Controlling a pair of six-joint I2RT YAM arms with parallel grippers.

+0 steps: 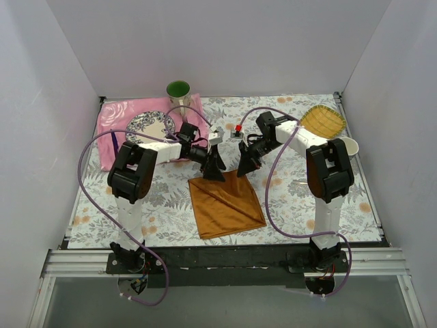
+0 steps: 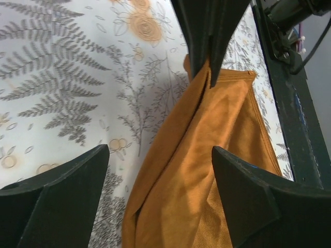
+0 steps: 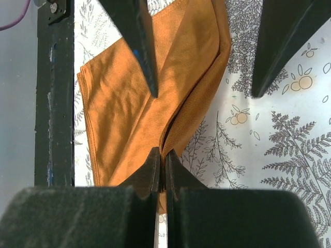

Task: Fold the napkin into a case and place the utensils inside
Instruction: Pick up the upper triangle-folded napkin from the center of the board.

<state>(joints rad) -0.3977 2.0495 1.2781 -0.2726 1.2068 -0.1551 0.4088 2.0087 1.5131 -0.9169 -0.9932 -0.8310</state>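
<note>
The rust-orange napkin (image 1: 229,205) lies folded on the fern-print table, and its far edge is lifted. My right gripper (image 1: 244,166) is shut on the napkin's far right corner. The right wrist view shows its pads (image 3: 161,155) pinching the layered edge of the napkin (image 3: 119,103). My left gripper (image 1: 216,171) is open around the middle of the far edge. In the left wrist view its jaws (image 2: 160,150) stand wide apart on either side of the napkin (image 2: 207,170), not gripping it. A thin silver utensil lies on the table to the right of the napkin.
A pink flowered cloth (image 1: 113,119) with a patterned plate (image 1: 150,126) lies at the back left, and a green cup (image 1: 179,91) stands behind it. A yellow woven dish (image 1: 322,121) and a white cup (image 1: 348,145) are at the back right. A small red-topped part (image 1: 237,129) sits on my right gripper.
</note>
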